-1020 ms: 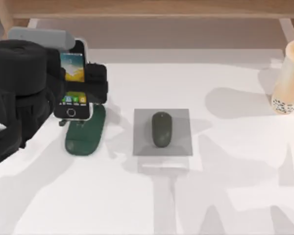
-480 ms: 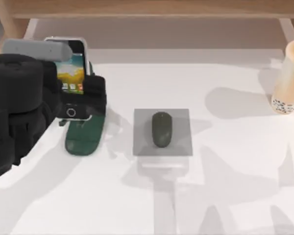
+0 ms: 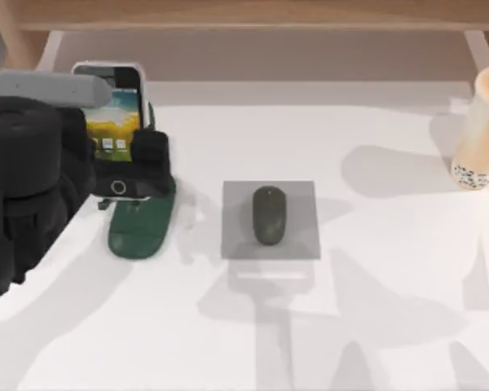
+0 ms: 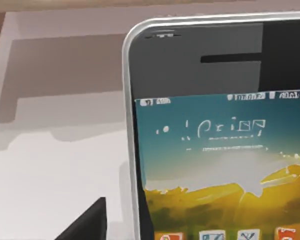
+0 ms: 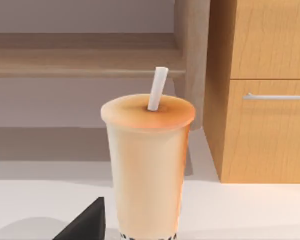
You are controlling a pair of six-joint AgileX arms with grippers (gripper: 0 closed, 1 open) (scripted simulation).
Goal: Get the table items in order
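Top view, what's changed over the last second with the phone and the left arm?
The left gripper, open and clear of the white-edged smartphone with the colourful screen, has drawn back toward the table's near edge and slightly left, leaving it on the dark green oval stand. The dark grey oval mouse on its grey square mat and the tall tan cup at the right edge stayed put.

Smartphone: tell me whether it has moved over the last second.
Barely. The smartphone, released by the left gripper, has only tilted a little on the green stand.
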